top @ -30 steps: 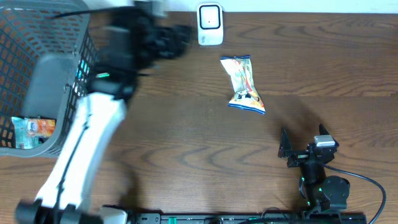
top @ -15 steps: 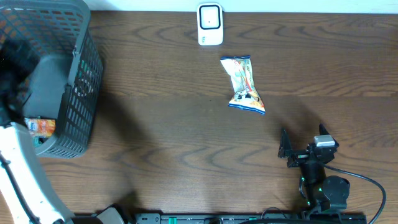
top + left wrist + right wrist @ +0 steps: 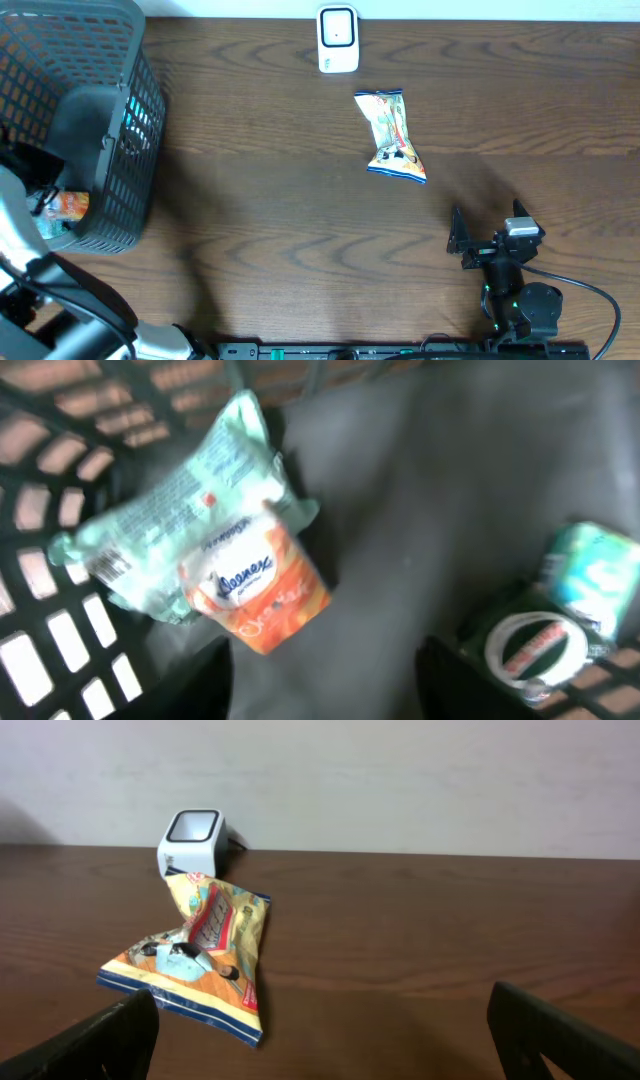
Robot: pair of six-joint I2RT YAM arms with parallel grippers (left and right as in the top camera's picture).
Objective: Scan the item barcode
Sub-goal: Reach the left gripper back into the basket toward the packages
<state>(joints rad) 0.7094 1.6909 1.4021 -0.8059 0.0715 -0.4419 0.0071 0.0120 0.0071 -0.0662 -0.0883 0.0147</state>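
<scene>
Left claw (image 3: 320, 678) is down in the basket (image 3: 135, 120), jaws apart and seemingly empty, though the view is blurred. The tissue pack (image 3: 215, 560) lies just ahead of it, slanted, on the basket floor. Right claw (image 3: 487, 225), wide open and empty, sits far off.

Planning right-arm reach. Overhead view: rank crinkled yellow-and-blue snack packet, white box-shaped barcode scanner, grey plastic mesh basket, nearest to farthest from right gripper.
From the right gripper:
1. crinkled yellow-and-blue snack packet: centre, ahead and to its left.
2. white box-shaped barcode scanner: far edge, centre.
3. grey plastic mesh basket: far left.
</scene>
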